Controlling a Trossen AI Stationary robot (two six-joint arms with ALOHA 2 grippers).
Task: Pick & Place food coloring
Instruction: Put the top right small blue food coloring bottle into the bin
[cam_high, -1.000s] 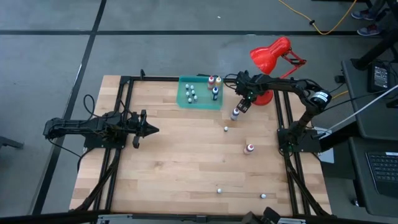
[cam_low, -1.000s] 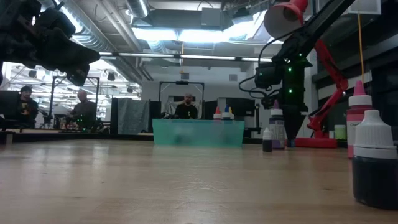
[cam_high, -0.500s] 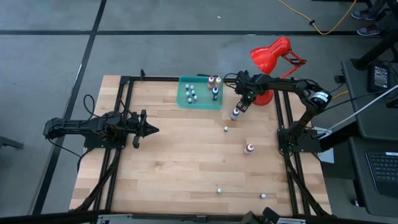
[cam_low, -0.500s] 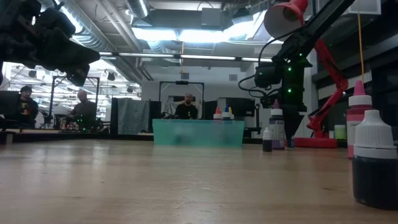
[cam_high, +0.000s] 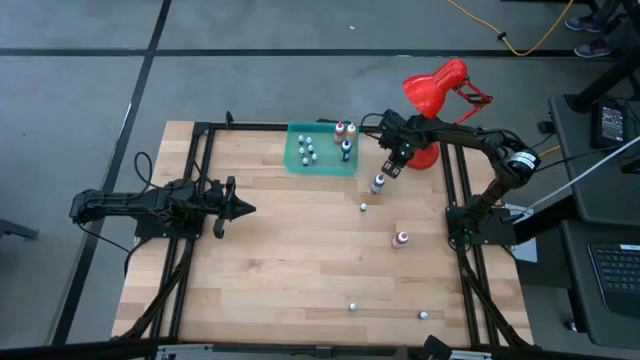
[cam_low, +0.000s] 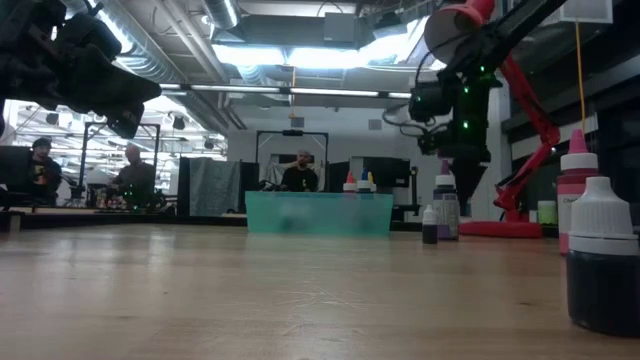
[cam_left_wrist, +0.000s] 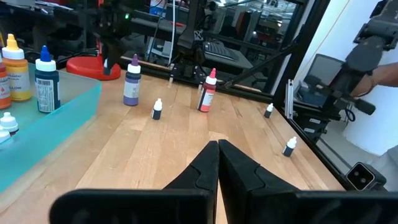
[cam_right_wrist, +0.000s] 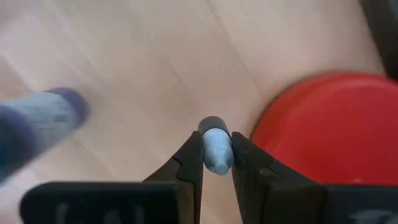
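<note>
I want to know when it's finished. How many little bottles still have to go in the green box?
Several bottles already stand in the green tray. The right gripper, near the red lamp, is shut on a small pale-capped bottle. The left gripper waits shut at the table's left. Left out on the table: the purple bottle, the pink bottle and at least three tiny ones.

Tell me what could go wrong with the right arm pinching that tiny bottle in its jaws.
The small bottle is held only at the tips of the right gripper's jaws, so it may slip. The purple bottle stands close by, toward the teal tray, and could get knocked. Bottles already standing in that tray could topple on set-down.
</note>
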